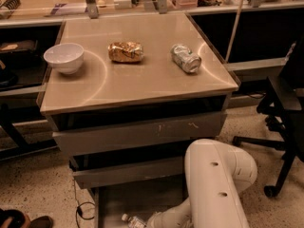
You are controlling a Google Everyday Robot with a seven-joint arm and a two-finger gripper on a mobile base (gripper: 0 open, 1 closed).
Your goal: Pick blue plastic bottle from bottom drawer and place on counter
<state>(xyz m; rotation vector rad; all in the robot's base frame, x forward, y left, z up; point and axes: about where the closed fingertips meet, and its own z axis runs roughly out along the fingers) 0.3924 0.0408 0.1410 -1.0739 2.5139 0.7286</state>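
The bottom drawer is pulled out at the foot of the cabinet, showing its flat grey floor. The blue plastic bottle lies in it at the frame's lower edge, white cap pointing left. My white arm bends down into the drawer from the right. My gripper is low in the drawer, right beside the bottle's base, and is cut off by the frame's edge. The glossy beige counter tops the cabinet above.
On the counter stand a white bowl at the left, a gold-brown can in the middle and a silver-green can at the right. A black office chair stands right of the cabinet. A shoe shows at lower left.
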